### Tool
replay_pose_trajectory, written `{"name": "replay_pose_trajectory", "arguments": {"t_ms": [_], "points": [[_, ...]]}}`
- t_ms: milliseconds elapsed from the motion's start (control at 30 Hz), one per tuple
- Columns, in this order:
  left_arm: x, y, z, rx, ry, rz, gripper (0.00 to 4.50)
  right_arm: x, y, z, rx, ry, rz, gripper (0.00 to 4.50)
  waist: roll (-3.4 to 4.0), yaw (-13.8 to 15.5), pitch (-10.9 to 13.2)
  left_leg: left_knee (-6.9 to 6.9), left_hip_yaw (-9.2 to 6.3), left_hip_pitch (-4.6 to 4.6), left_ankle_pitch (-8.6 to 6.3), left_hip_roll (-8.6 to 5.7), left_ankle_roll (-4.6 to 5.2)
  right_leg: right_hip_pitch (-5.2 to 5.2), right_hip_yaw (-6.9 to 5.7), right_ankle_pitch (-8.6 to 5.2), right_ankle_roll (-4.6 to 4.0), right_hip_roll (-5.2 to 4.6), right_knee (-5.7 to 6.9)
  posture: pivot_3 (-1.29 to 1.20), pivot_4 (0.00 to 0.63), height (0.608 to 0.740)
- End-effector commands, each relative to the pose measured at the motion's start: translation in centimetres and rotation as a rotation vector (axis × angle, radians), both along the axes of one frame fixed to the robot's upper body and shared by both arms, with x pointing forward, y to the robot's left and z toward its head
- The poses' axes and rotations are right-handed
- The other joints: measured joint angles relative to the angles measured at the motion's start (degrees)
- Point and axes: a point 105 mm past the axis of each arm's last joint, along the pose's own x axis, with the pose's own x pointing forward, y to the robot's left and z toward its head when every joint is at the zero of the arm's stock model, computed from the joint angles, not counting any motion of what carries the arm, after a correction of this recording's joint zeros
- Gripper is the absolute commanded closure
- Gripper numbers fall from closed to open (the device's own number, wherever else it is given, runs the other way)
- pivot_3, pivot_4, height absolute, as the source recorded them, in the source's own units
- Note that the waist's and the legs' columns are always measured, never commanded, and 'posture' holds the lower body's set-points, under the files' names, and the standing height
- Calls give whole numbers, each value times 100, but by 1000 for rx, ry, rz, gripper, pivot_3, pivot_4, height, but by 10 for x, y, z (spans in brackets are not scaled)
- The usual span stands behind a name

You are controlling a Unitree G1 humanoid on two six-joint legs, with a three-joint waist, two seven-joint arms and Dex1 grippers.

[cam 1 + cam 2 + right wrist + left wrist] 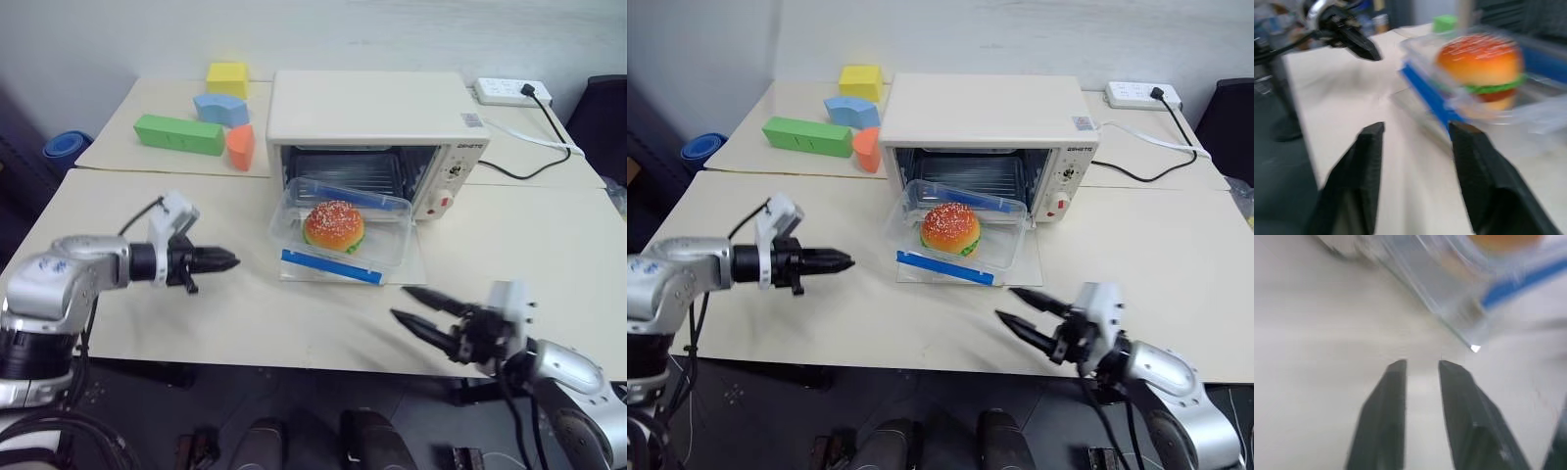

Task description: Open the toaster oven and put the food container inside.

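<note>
- Cream table (245, 323) spans the scene, with a second tabletop butted against its far edge.
- Nearest, by the table's front edge toward its right corner, the right gripper (423, 311) hovers with its two black fingers spread apart and nothing between them; it points forward and to the left.
- Toward the left edge, the left gripper (227, 260) points across the table to the right, its fingers drawn almost together, clenched on nothing.
- Between the two, a little farther back, the food container (343, 235) sits on the oven's lowered glass door, its near blue clip facing the front edge and the toy burger showing through the clear lid.
- Its long axis runs roughly side to side, its right end nearer the front edge than its left; the container lies up and to the left of the right gripper and straight ahead of the left one.
- Both grippers stand apart from it; the left looks about level with its near left corner, the right below its near right corner, neither clearly closer.
- Behind it the toaster oven (372, 108) stands open, its cavity directly past the container's far long side, so the push should go straight back.
- Farthest, coloured foam blocks (201, 122) lie near the far left corner.
</note>
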Motion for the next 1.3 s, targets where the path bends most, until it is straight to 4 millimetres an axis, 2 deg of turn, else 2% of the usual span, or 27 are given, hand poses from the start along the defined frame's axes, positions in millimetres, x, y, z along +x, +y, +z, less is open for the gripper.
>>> {"name": "replay_pose_trajectory", "arguments": {"t_ms": [33,100,167,267,433,700,1000,1167,1300], "points": [[-11,-26,-1,-70,-80,-164,4500,8,10,-3,-73,-20,31,3718,0,44,0,0,-1,-5,-4,0,7,-1,0,1,2,-1,-5,0,150,740],[-11,-44,-5,-143,-99,-192,4500,27,9,-5,-101,-46,-16,4445,0,71,0,7,0,-11,-6,-1,12,-1,1,3,5,-2,-7,0,150,740],[-5,-59,-11,-171,-153,-196,4500,45,8,-2,-112,-77,-53,4480,-1,76,0,14,0,-11,-6,-3,14,2,0,7,11,-1,-8,0,150,740],[11,-73,-12,-210,-214,-129,4500,57,8,2,-115,-101,-65,4480,-1,73,0,14,2,-14,-1,-4,5,-3,-1,8,14,3,-2,0,150,740],[35,-81,-10,-229,-277,-20,4500,76,1,11,-128,-138,-82,4480,-1,42,1,18,13,-16,0,-6,4,-8,0,9,17,7,4,0,150,740],[57,-99,0,-326,-320,77,4500,115,-13,21,-129,-203,-164,4480,-2,35,1,27,18,-14,2,-8,3,-7,2,13,23,6,10,0,150,740],[81,-100,2,-326,-361,198,4500,148,-1,30,-102,-264,-198,4480,-1,-44,1,26,19,-15,6,-7,-4,-11,1,14,26,8,12,0,150,740],[96,-98,3,-325,-381,287,4500,170,0,39,-91,-310,-283,4480,-1,-67,1,27,19,-17,7,-10,-6,-12,0,15,27,4,11,0,150,740],[102,-99,4,-333,-396,319,4500,179,2,43,-85,-321,-310,4480,-1,-73,1,25,19,-17,8,-10,-7,-14,0,15,27,4,12,0,150,740]]}}
